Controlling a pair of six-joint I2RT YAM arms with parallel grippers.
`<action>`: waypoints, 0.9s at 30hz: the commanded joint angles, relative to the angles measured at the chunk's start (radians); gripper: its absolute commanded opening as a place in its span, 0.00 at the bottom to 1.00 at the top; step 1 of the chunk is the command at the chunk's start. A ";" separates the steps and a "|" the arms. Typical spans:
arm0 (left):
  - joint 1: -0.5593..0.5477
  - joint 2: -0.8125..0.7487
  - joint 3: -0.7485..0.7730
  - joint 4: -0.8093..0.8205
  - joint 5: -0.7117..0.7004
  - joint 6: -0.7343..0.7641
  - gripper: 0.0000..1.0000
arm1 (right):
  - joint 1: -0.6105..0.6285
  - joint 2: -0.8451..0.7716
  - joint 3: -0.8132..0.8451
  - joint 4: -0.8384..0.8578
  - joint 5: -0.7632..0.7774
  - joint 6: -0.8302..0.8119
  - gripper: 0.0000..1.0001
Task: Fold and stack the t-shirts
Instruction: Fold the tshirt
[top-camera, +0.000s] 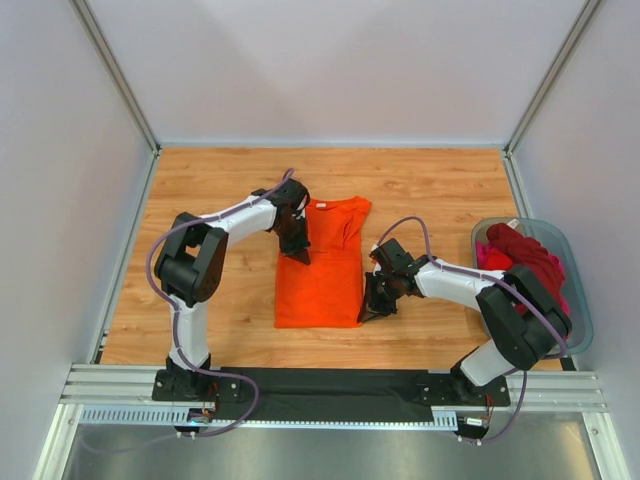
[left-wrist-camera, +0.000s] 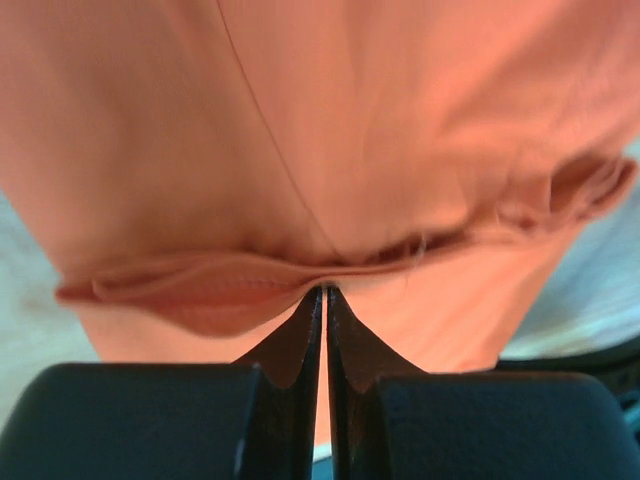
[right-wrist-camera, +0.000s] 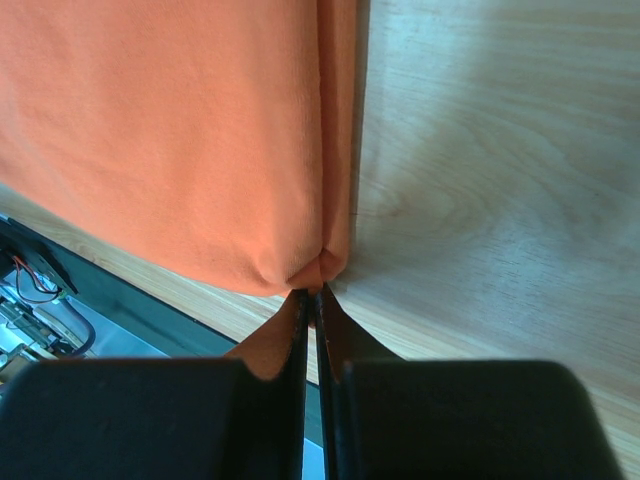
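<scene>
An orange t-shirt (top-camera: 320, 268) lies on the wooden table, folded into a long strip with its neck at the far end. My left gripper (top-camera: 299, 252) is shut on the hem across the shirt's middle, lifted a little. My right gripper (top-camera: 370, 310) is shut on the shirt's near right corner (right-wrist-camera: 322, 265), low over the table. Dark red and pink t-shirts (top-camera: 525, 260) lie bunched in the tub at the right.
A grey-blue plastic tub (top-camera: 581, 290) stands at the table's right edge. Pale walls enclose the wooden table (top-camera: 220, 190) on three sides. A black strip and metal rail (top-camera: 330, 385) run along the near edge by the arm bases.
</scene>
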 joint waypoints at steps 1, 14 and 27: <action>0.041 0.054 0.072 0.006 -0.016 0.038 0.09 | 0.007 -0.005 0.006 0.010 0.026 0.005 0.04; 0.081 -0.084 0.081 -0.041 0.150 0.073 0.27 | 0.008 -0.037 -0.012 0.007 0.020 0.015 0.04; 0.084 -0.445 -0.408 -0.182 0.041 0.024 0.43 | 0.016 -0.043 -0.038 0.013 0.028 0.026 0.01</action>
